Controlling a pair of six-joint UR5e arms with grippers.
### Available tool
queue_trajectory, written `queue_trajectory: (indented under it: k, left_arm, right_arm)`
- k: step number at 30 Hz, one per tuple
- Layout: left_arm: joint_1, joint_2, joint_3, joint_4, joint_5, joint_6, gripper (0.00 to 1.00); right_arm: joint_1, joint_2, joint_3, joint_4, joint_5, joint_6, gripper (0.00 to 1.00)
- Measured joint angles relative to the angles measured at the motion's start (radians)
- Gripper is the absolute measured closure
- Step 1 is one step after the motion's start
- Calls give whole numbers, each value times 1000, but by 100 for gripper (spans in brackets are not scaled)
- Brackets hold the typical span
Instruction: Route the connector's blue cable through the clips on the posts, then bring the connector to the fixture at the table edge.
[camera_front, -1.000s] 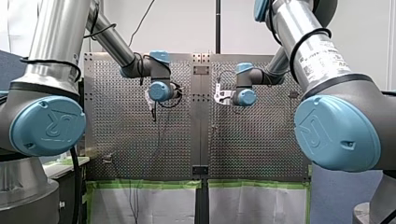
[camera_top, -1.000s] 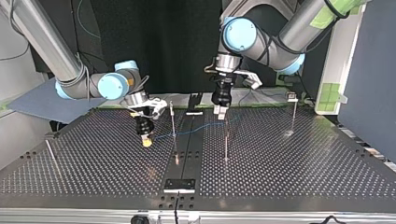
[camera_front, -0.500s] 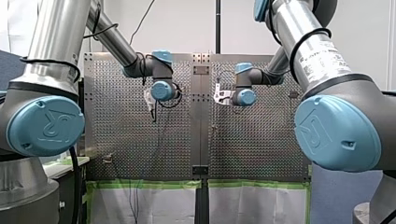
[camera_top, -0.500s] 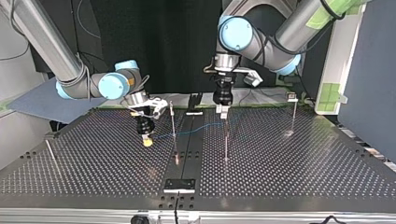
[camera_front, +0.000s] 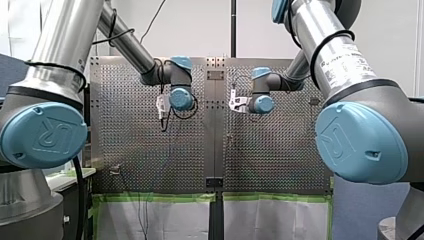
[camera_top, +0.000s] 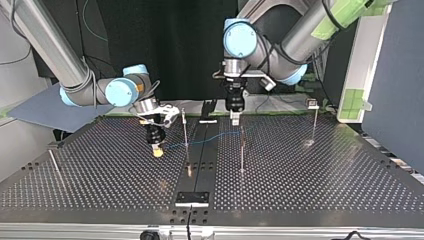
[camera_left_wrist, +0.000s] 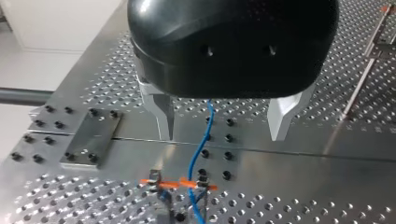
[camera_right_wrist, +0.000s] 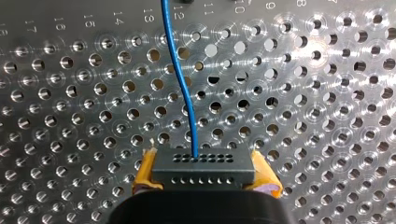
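In the right wrist view my right gripper (camera_right_wrist: 205, 173) is shut on a dark grey connector (camera_right_wrist: 203, 164), pinched between its yellow pads (camera_right_wrist: 145, 171). The blue cable (camera_right_wrist: 180, 74) leaves the connector and runs ahead over the perforated table. In the top view my right gripper (camera_top: 157, 151) hangs low at the left, and the cable (camera_top: 210, 139) passes a thin post (camera_top: 185, 129) towards a second post (camera_top: 242, 150). My left gripper (camera_top: 234, 119) hovers above that cable. Its metal fingers (camera_left_wrist: 161, 114) stand open, the cable (camera_left_wrist: 201, 149) running below and between them down to an orange-tipped clip (camera_left_wrist: 177, 183).
Two more posts stand at the top view's right (camera_top: 314, 122) and far left (camera_top: 54, 162). A dark fixture plate (camera_top: 191, 198) sits at the near table edge on the centre rail. Another bracket (camera_top: 208, 111) stands at the far edge. A bolted metal plate (camera_left_wrist: 91, 142) lies beside my left gripper.
My left arm has shifted towards the top view's left and its wrist has turned, bringing its gripper over the cable nearer the centre rail. My right arm and the connector have not moved.
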Motion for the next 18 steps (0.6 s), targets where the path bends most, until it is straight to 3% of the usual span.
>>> queue_trajectory:
  k: [10,18]
  left_arm:
    - [-31,-47,57,1,-92,98,0]
    - [-37,-47,72,6,-118,131,0]
  right_arm:
    - [-1,0,0,0,0,0,100]
    - [0,0,0,-1,0,0,100]
